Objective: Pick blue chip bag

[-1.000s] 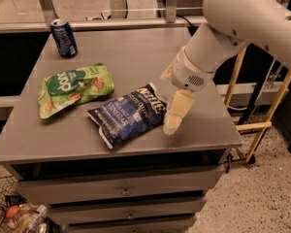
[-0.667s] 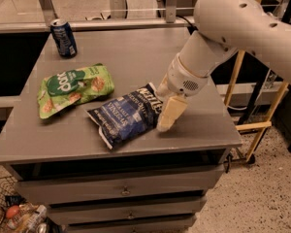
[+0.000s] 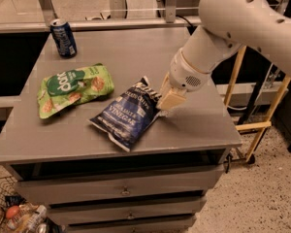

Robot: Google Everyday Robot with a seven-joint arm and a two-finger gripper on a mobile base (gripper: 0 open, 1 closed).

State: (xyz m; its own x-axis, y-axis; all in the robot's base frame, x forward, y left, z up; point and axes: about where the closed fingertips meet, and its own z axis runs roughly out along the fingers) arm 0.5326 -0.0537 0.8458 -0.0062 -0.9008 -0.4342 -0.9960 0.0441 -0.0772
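Note:
The blue chip bag (image 3: 127, 114) lies flat on the grey cabinet top (image 3: 136, 52), near its front edge, with white lettering facing up. My gripper (image 3: 169, 100) hangs from the white arm and sits low at the bag's right end, against its upper right corner. Its cream fingers (image 3: 172, 99) point down and left toward the bag. The arm covers part of the gripper.
A light green snack bag (image 3: 72, 87) lies just left of the blue bag. A blue soda can (image 3: 63, 38) stands at the back left corner. A wire basket with items (image 3: 12, 212) sits on the floor at lower left. A wooden frame (image 3: 262, 120) stands to the right.
My gripper has moved left and down, from beside the bag's right edge to right against its upper right corner. The bag has shifted a little, and the other items have not moved.

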